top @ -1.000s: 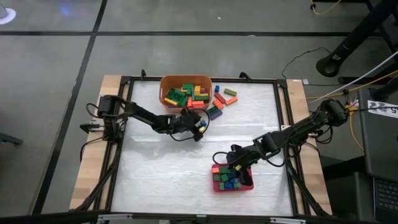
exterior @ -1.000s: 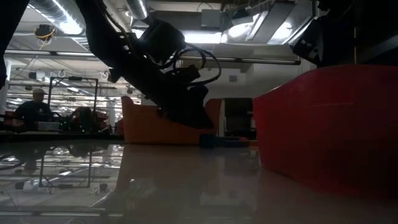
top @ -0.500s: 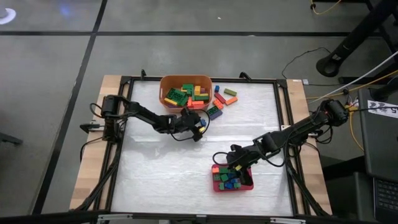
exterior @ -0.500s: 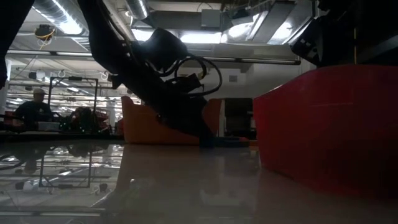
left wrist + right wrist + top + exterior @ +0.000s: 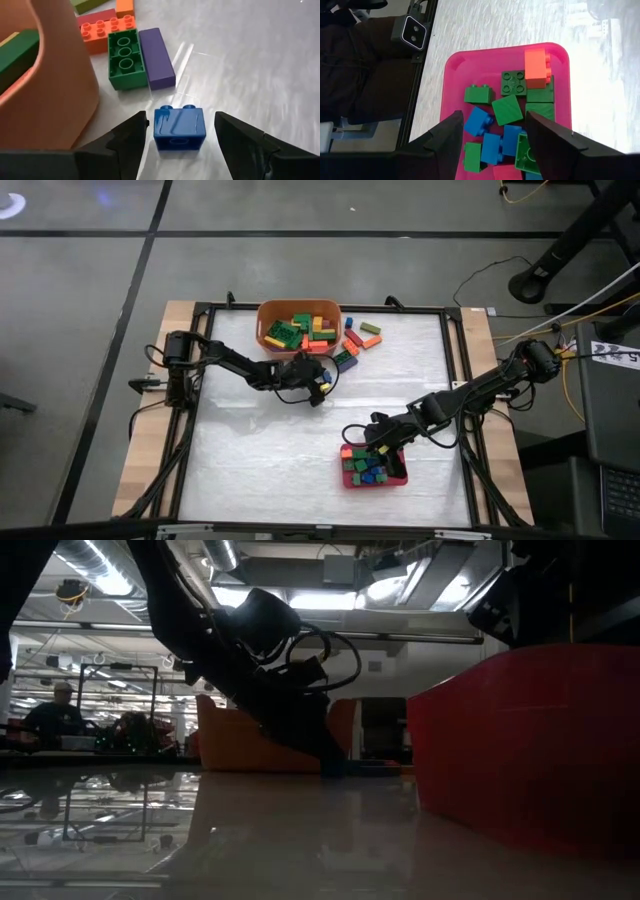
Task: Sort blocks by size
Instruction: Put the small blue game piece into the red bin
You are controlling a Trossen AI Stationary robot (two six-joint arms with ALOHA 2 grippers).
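A: Where was the left gripper (image 5: 179, 131)?

B: Spread wide and empty, straddling a small blue brick (image 5: 178, 128) lying on the table (image 5: 300, 450) beside the orange tub (image 5: 45, 85).

A: Best approach?

B: I'd have lowered squarely, closed across its flat sides, avoiding the green brick (image 5: 125, 58).

A: The right gripper (image 5: 492, 135)?

B: Open, empty, above the pink tray (image 5: 485, 65).

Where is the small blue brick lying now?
In the left wrist view, the blue brick lies on the table between the open left claw's fingers, beside the orange tub.
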